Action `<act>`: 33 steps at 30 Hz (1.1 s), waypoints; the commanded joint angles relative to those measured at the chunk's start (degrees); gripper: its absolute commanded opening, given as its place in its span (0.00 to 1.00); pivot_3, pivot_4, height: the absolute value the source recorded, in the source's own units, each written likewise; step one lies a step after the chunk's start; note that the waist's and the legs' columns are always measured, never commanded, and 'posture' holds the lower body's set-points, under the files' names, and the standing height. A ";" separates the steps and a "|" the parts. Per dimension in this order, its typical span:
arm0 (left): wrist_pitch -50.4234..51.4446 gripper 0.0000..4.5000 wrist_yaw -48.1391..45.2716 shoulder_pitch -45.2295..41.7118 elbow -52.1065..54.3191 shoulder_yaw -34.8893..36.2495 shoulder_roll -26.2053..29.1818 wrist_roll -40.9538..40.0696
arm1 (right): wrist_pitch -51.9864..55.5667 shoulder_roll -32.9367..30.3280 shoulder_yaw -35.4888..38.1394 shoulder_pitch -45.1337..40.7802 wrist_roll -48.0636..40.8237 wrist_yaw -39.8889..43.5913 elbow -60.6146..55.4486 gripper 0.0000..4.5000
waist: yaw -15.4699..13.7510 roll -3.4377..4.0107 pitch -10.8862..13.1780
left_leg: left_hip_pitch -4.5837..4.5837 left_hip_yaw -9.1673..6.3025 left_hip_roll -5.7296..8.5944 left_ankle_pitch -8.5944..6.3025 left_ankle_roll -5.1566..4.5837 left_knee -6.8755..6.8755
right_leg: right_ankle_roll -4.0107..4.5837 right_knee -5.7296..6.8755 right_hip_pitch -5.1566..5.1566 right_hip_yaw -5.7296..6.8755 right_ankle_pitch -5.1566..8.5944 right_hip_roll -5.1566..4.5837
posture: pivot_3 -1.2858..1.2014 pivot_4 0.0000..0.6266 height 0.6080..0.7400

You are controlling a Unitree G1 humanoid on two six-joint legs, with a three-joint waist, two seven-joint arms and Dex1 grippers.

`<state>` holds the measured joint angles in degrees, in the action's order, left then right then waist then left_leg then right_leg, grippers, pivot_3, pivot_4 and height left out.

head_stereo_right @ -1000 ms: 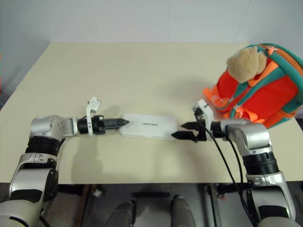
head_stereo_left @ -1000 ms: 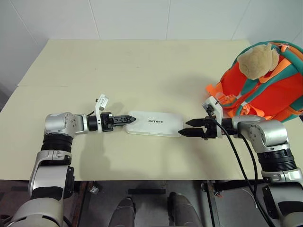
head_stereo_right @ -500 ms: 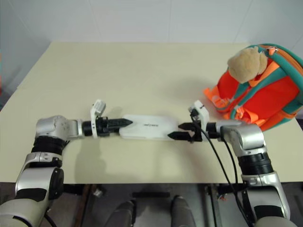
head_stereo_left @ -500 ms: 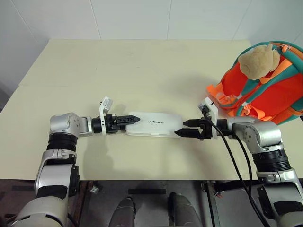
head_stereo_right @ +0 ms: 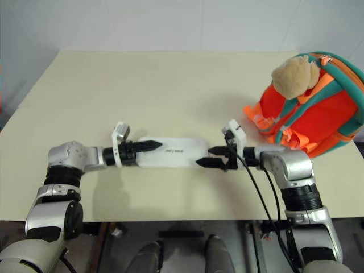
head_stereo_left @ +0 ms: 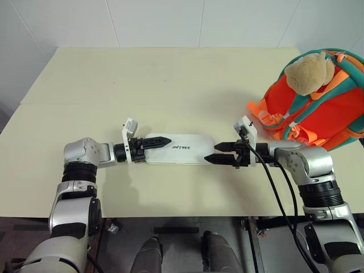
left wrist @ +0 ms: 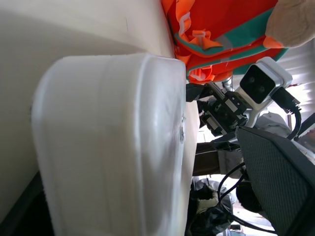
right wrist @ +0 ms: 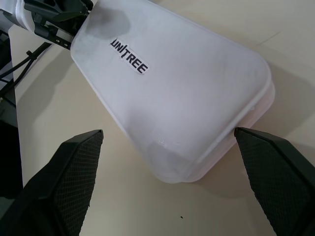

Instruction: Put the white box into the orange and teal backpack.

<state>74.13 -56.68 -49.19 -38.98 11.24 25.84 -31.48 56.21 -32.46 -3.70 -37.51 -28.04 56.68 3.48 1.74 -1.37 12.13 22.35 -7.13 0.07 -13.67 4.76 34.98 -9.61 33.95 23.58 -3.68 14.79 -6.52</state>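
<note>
We are reaching in from both ends of the box [head_stereo_left: 180, 149], which is lying flat near the front of the table [head_stereo_left: 170, 79], lettering up. Our left gripper [head_stereo_left: 156, 141] is standing wide at the box's left end, one finger lying over the top of that end; the left wrist view is showing the end of the box close up between the fingers, though we cannot tell whether they are pressing on it. Our right gripper [head_stereo_left: 219, 153] is also spread wide at the right end, and in the right wrist view its two fingers [right wrist: 74, 172] are standing on either side of the rounded end with bare table between the left pad and the box, so nothing is being held there. Farther back on the right, well apart from the box, the backpack [head_stereo_left: 318, 108] is sitting upright at the table's edge, a plush toy [head_stereo_left: 310, 73] resting at its top. We cannot tell whether it is open.
</note>
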 commanded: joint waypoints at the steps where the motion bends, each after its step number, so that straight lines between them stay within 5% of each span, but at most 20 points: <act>1: 0.16 0.86 -0.35 -0.18 -0.02 -0.10 -0.35 -1.29 | -1.50 0.32 0.74 -0.46 -1.74 0.79 -2.70 1.00 | 0.02 0.00 0.00 | 0.00 0.00 0.00 0.00 0.00 0.00 | 0.00 0.00 0.00 0.00 0.00 0.00 | 0.52 0.24 1.00; 10: 0.58 0.29 -4.36 0.12 1.57 -3.02 3.38 -1.28 | -2.60 0.26 0.59 -0.15 -1.36 0.62 -1.94 1.00 | 0.11 0.00 0.00 | 0.00 0.00 0.00 0.00 0.01 -0.01 | 0.00 -0.01 0.00 0.00 0.00 0.00 | 0.52 0.24 1.00; 19: -1.46 0.28 -5.20 -2.05 7.09 1.58 7.00 -4.43 | -5.59 -1.39 5.40 1.03 -2.01 -1.67 -4.29 1.00 | 0.02 0.00 0.00 | 0.04 0.00 0.00 -0.01 0.01 -0.02 | 0.00 -0.01 0.04 0.00 0.00 0.00 | 0.52 0.24 1.00; 29: -9.95 0.28 -5.93 5.31 23.83 9.37 8.44 -10.98 | -5.34 -5.97 26.90 13.30 -9.67 -10.37 -22.43 1.00 | -0.19 0.00 0.01 | 0.14 0.00 -0.01 -0.10 0.03 -0.04 | -0.01 -0.15 0.09 0.01 0.06 -0.02 | 0.52 0.24 1.00; 33: -17.03 0.28 -6.31 8.05 24.83 9.50 8.22 -10.10 | -3.80 -6.01 41.05 21.33 -12.72 -17.89 -31.57 1.00 | -0.32 0.00 0.01 | 0.13 0.01 -0.01 -0.10 0.02 -0.02 | 0.02 -0.10 0.09 0.01 0.07 -0.02 | 0.52 0.24 1.00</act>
<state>59.84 -62.13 -40.99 -16.20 19.57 33.71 -40.49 51.67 -37.60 31.38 -17.34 -37.37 40.97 -22.98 1.42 -1.37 12.13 22.49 -7.11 0.06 -13.77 4.78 34.98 -9.59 33.85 23.67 -3.67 14.87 -6.54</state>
